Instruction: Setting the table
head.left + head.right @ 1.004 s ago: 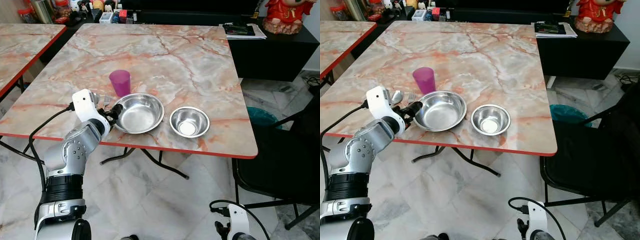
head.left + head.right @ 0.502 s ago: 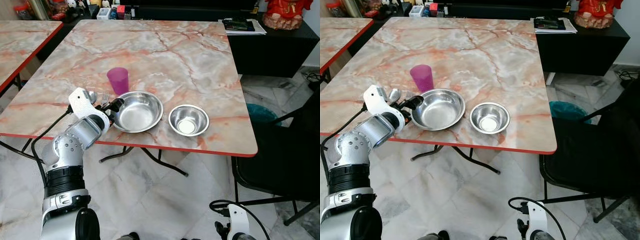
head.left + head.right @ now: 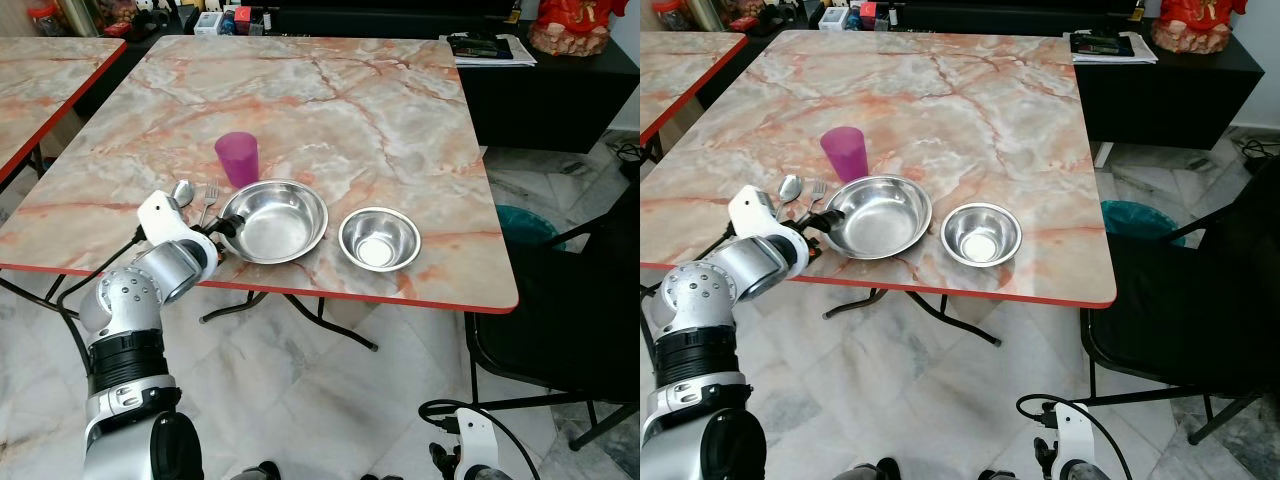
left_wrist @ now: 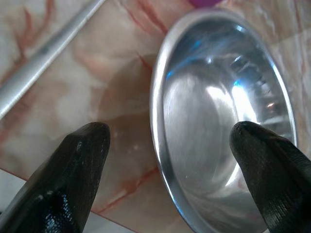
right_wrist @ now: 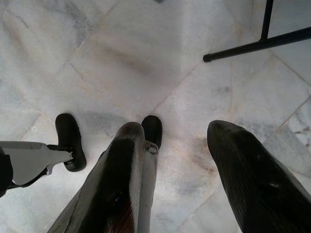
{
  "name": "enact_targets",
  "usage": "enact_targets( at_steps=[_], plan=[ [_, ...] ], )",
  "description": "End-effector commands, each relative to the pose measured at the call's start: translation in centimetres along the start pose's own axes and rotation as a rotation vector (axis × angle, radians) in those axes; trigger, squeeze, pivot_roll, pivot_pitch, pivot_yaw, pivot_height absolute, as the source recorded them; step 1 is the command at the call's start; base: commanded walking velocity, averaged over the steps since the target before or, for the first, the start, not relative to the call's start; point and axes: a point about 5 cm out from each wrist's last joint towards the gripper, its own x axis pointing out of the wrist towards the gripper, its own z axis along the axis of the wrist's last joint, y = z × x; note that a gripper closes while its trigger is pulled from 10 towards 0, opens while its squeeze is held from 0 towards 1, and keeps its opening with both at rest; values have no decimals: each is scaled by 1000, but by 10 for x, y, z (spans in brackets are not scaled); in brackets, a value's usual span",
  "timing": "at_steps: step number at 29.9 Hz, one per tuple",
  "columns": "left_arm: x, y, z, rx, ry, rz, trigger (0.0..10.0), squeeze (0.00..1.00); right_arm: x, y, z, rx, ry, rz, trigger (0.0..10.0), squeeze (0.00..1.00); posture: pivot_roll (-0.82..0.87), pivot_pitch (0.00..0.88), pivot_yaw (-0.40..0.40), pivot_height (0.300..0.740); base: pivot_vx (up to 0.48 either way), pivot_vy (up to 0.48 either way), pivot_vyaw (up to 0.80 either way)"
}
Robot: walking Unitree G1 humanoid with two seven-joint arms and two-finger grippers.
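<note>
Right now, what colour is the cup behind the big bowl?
Purple cup, clearest in the left eye view.

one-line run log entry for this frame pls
left gripper: open, fingers straddle large bowl rim | right gripper: open, idle above floor | small bowl, cup: on table

No text, label or number is legible anywhere — the far clutter is too small.

far tabletop (image 3: 330, 90) open | 12 o'clock of large bowl (image 3: 274, 222): cup (image 3: 238, 159) blocks | 9 o'clock: fork (image 3: 209, 201), spoon (image 3: 181, 192) (tight gap) | 3 o'clock: small bowl (image 3: 378, 239)
</note>
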Motion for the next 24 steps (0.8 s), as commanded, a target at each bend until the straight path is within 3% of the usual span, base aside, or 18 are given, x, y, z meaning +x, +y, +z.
enact_targets(
  at_steps=[1,9,10,12,13,15,16,17,18,20,21,22,23,24],
  plan=[
    [0,-4,2,8,7,-4,10000,0,-1,-1,-6,8,19,-4,10000,0,25,173,20,740,0,0,0],
    [4,1,-1,55,-8,56,10000,0,-1,-1,-6,10,19,-4,10000,0,26,174,19,740,0,0,0],
    [5,0,-2,61,-8,56,5608,0,-1,0,-6,10,18,-4,10000,0,25,174,20,740,0,0,0],
    [6,-1,-5,59,-1,53,2275,0,-1,0,-6,12,17,-5,10000,0,25,174,20,740,0,0,0],
    [7,-2,-6,59,3,52,784,0,-1,0,-6,12,17,-4,10000,0,25,174,20,740,0,0,0],
    [7,-2,-7,61,4,51,510,0,-1,0,-6,12,17,-4,10000,0,21,172,21,740,0,0,0],
    [8,-2,-7,60,5,50,510,0,-1,0,-6,13,17,-4,10000,0,20,172,22,740,0,0,0],
    [9,-3,-8,58,7,51,1176,0,-1,0,-6,14,17,-4,10000,0,20,172,22,740,0,0,0],
    [9,-3,-8,59,7,50,2706,0,-1,0,-6,15,18,-5,10000,0,20,171,22,740,0,0,0],
    [10,-3,-8,60,7,50,2706,0,-1,0,-6,15,18,-5,10000,0,20,171,22,740,0,0,0],
    [10,-3,-9,59,6,50,9216,0,-1,0,-6,15,18,-5,10000,0,20,172,22,740,0,0,0],
    [10,-3,-9,58,5,50,10000,0,-1,0,-6,16,18,-5,10000,0,21,170,23,740,0,0,0],
    [10,-3,-8,58,5,51,10000,0,-1,0,-6,16,18,-5,10000,0,21,170,23,740,0,0,0],
    [11,-3,-8,58,3,51,9373,0,-1,0,-6,16,18,-5,10000,0,21,170,23,740,0,0,0]
  ],
)
